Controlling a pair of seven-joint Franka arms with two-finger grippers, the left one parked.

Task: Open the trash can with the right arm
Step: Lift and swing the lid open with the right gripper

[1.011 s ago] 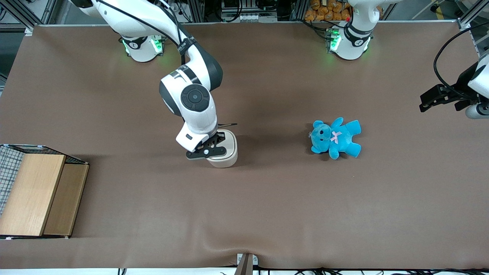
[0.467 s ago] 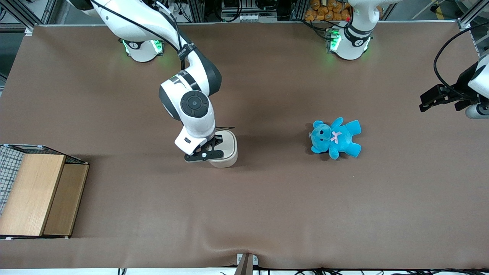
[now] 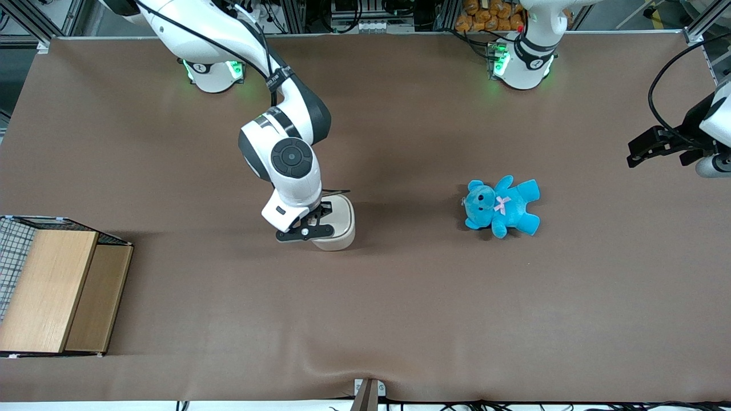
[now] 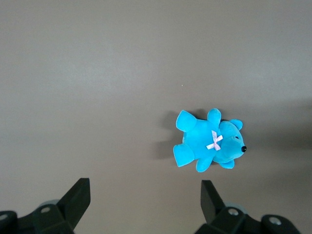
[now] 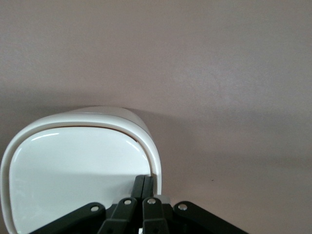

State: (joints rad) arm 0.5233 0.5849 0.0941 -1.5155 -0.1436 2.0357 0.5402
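The cream-white trash can (image 3: 341, 224) stands near the table's middle, its flat lid (image 5: 73, 170) lying down inside the rim. The right arm (image 3: 288, 165) reaches down over it. My gripper (image 3: 316, 217) is shut with nothing between its fingers. In the right wrist view the gripper (image 5: 144, 180) has its joined tips at the lid's edge, right beside the trash can's rim (image 5: 155, 161). I cannot tell whether they press on the lid.
A blue teddy (image 3: 501, 206) lies on the brown table (image 3: 400, 314) toward the parked arm's end; it also shows in the left wrist view (image 4: 209, 144). A wooden box (image 3: 57, 291) with a wire basket (image 3: 11, 245) stands at the working arm's end.
The right arm's wrist and gripper have shifted slightly over the trash can. The trash can and teddy have not moved.
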